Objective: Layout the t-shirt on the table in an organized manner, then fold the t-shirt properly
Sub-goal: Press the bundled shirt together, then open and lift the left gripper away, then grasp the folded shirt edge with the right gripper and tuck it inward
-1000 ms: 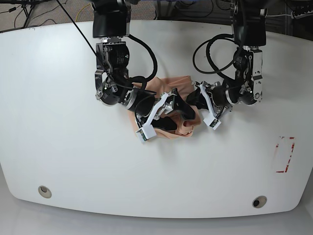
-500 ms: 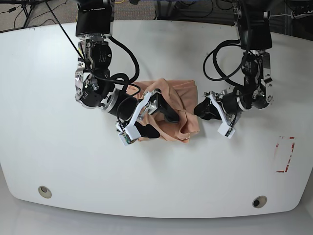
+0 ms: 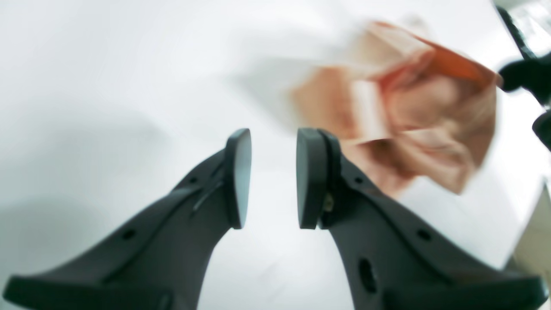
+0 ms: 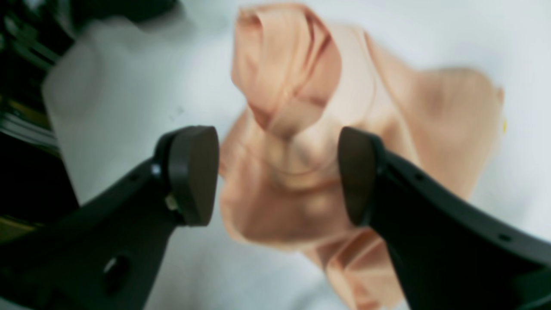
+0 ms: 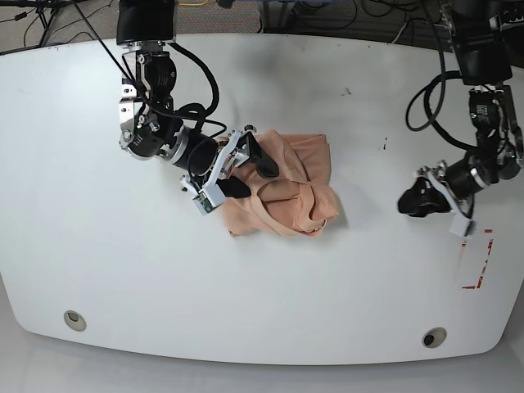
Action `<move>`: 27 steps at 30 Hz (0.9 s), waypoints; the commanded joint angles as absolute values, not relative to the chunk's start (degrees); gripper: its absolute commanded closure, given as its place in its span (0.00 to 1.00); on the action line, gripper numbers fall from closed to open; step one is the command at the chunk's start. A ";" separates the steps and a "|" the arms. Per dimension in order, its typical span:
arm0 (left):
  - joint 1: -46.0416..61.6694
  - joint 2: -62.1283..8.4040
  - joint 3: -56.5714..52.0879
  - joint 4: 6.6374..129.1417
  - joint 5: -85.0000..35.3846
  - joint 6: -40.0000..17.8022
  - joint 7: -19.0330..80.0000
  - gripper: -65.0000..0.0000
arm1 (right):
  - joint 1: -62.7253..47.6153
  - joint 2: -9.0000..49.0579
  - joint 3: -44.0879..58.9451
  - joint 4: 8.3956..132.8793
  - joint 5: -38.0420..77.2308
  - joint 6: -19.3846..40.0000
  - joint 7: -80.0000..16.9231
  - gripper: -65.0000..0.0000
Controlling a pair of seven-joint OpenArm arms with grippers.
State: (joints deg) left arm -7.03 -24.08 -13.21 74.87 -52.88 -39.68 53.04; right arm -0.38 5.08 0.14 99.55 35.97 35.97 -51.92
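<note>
The peach t-shirt lies crumpled in a heap on the white table, near its middle. My right gripper is open at the heap's left edge. In the right wrist view its two pads stand wide apart over the bunched fabric and hold nothing; a bit of yellow print shows at the shirt's edge. My left gripper is well off to the right of the shirt. In the left wrist view its jaws stand a little apart over bare table, empty, with the blurred shirt beyond.
A red dashed rectangle mark is at the table's right, just below my left gripper. Two grommet holes sit near the front edge, one left and one right. Cables hang behind both arms at the back edge.
My left gripper has pulled away from the shirt's edge, far to the right in the base view. My right gripper has drawn back to the heap's left edge. The shirt has settled lower and flatter.
</note>
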 commanded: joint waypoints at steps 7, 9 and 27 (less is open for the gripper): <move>-5.05 -29.85 -19.21 75.91 -55.60 -40.00 52.09 0.75 | 0.48 0.92 -9.63 96.84 27.03 36.18 -50.59 0.38; -4.26 -30.46 -20.00 75.91 -55.78 -40.00 52.09 0.75 | 1.36 -1.10 -13.23 96.66 25.01 36.18 -50.59 0.38; -3.65 -30.99 -21.76 76.00 -55.52 -40.00 52.18 0.75 | 6.20 -4.26 -11.30 101.05 19.12 36.18 -50.59 0.38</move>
State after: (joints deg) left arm -2.72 -29.69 -21.39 74.98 -54.30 -39.70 53.28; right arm 4.67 -5.65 -13.52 97.58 17.85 36.03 -52.49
